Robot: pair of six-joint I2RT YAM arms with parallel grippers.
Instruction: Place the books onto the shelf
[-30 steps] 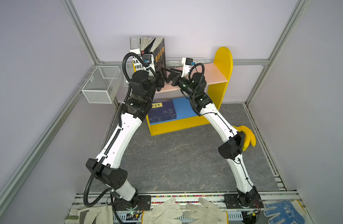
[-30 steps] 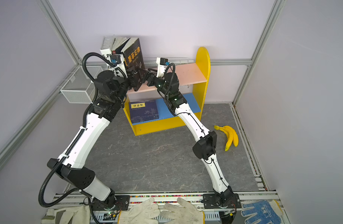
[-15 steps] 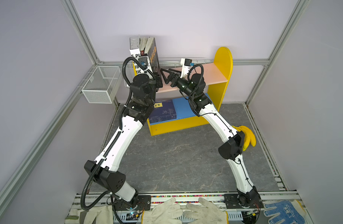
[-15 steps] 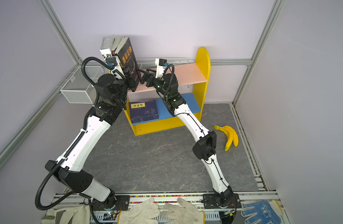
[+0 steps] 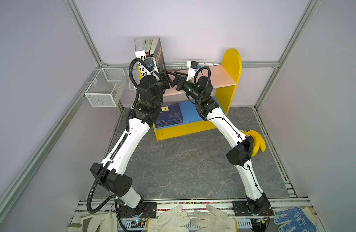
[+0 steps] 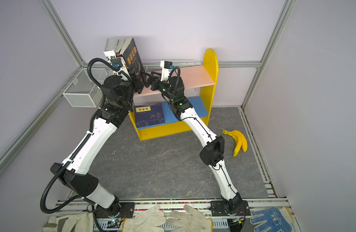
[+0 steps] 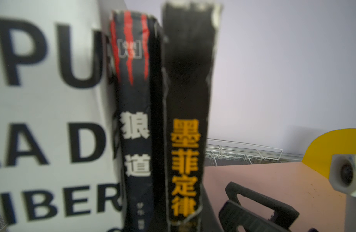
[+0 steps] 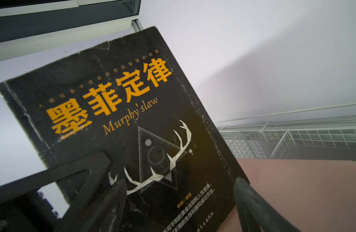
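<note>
The Murphy's law book [image 8: 132, 120] stands on the pink upper board [image 8: 303, 190] just before the spread, empty jaws of the right gripper [image 8: 179, 180], with the left gripper [image 6: 137, 87] closed on its spine, holding it.

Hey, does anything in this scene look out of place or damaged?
Yes. A bunch of bananas lies on the grey table beside the right arm, unrelated to the shelving job. Also, the black book with the orange title has a frayed, chipped spine, white showing along its top edge.
</note>
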